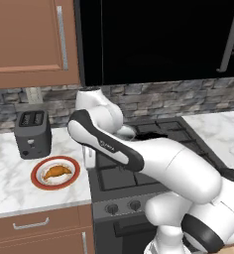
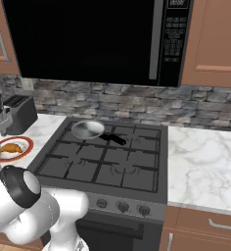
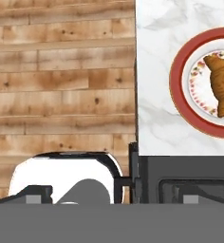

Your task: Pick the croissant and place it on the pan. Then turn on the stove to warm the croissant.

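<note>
Golden croissant (image 1: 57, 171) sits on your red-rimmed plate (image 1: 39, 182), which rests on the marble counter (image 1: 10, 173) just left of the stove (image 2: 107, 162). In left base view the plate is at 5 o'clock from the dark toaster (image 1: 33, 134). Pan (image 2: 88, 129) is on the stove's back-left burner, black handle pointing to 4 o'clock in right base view, well apart from the croissant. Claw's jaws stand wide apart w/ nothing between them. Hand view has the croissant at 2 o'clock.
</note>
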Motion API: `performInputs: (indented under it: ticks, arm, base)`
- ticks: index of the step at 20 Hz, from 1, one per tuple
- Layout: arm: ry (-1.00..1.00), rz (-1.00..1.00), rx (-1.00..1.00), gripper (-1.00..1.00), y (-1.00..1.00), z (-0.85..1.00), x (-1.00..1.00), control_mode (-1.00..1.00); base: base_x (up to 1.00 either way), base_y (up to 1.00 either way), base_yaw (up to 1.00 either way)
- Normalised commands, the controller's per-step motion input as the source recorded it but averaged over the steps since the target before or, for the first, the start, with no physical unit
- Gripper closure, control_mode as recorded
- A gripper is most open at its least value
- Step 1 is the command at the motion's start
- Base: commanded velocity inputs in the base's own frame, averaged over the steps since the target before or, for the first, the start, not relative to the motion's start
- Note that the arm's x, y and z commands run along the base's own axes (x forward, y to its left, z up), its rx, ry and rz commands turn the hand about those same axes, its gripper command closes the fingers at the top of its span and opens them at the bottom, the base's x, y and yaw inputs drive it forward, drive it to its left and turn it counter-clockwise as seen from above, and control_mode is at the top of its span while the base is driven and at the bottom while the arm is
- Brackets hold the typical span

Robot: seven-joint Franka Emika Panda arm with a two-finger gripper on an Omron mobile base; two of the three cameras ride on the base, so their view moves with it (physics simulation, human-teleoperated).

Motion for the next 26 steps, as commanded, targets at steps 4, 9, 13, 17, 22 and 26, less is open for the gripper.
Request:
performInputs:
  ticks: [4,9,13,17,22,26]
  arm:
    - [-0.03,0.05,0.06,-1.00,0.08,-0.10,0.22,-1.00]
    - [0.00,0.06,0.08,-1.00,0.09,-0.16,0.34,-1.00]
    - [0.00,0.04,0.05,-1.00,0.14,-0.19,0.35,-1.00]
    - [0.00,0.01,0.01,-1.00,0.24,-0.21,0.26,-1.00]
    - [0.00,0.00,0.00,-1.00,0.25,-0.22,0.21,-1.00]
    - [0.00,0.00,0.00,-1.00,0.21,-0.24,0.29,-1.00]
  base:
    - [0.00,0.00,0.00]
    - [0.00,0.00,0.00]
    - [0.00,0.00,0.00]
    - [0.00,0.00,0.00]
    - [0.00,0.00,0.00]
    - [0.00,0.00,0.00]
